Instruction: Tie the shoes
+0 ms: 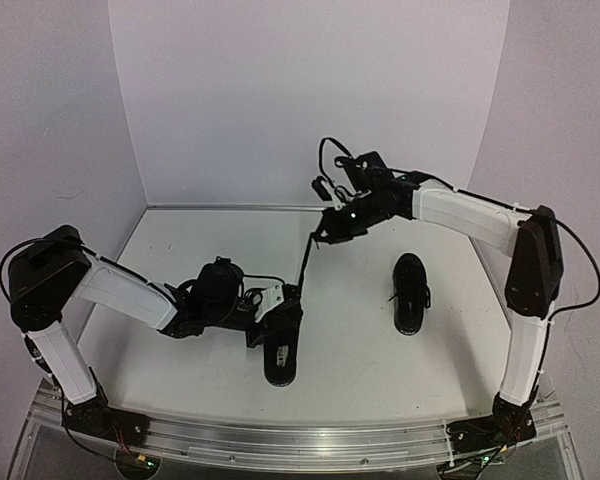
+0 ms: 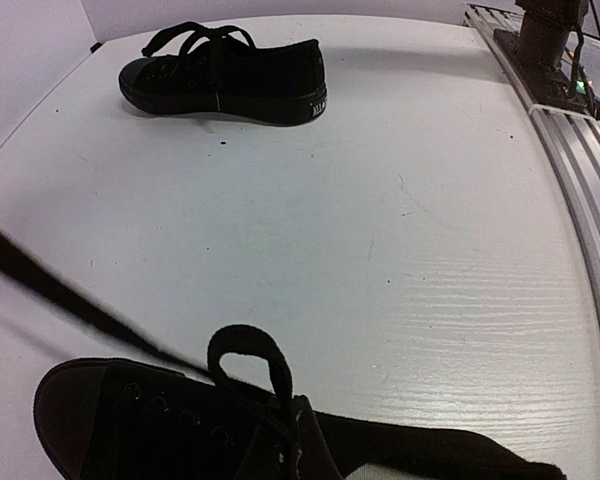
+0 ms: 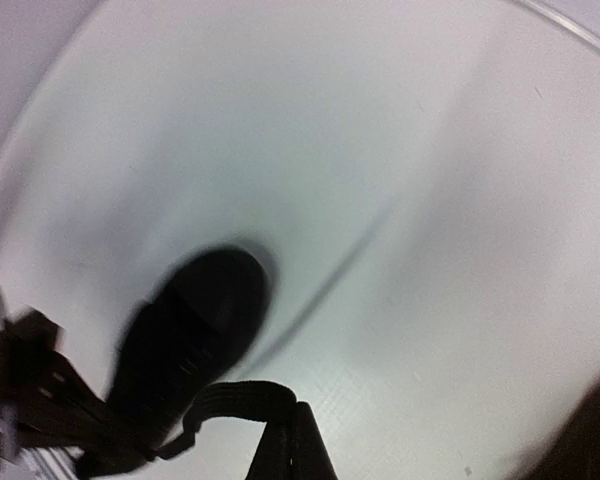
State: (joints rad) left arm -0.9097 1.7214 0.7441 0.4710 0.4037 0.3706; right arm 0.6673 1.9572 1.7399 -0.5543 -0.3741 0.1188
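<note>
One black shoe (image 1: 280,350) lies near the table's front, and my left gripper (image 1: 280,298) is right over its laces. In the left wrist view, the left gripper (image 2: 296,430) is shut on a loop of lace (image 2: 242,345) above this shoe (image 2: 120,425). My right gripper (image 1: 327,228) is raised behind it and is shut on the other lace (image 1: 305,265), which runs taut down to the shoe. The right wrist view is blurred and shows the right gripper (image 3: 295,440) pinching a bent lace end (image 3: 235,392) above the shoe's toe (image 3: 195,330). The second black shoe (image 1: 411,292) lies to the right with its laces tied; it also shows in the left wrist view (image 2: 230,72).
The white table (image 1: 200,250) is walled by pale panels at the back and sides. A metal rail (image 1: 300,440) runs along the front edge with both arm bases. The right arm's base (image 2: 545,40) stands by the rail in the left wrist view.
</note>
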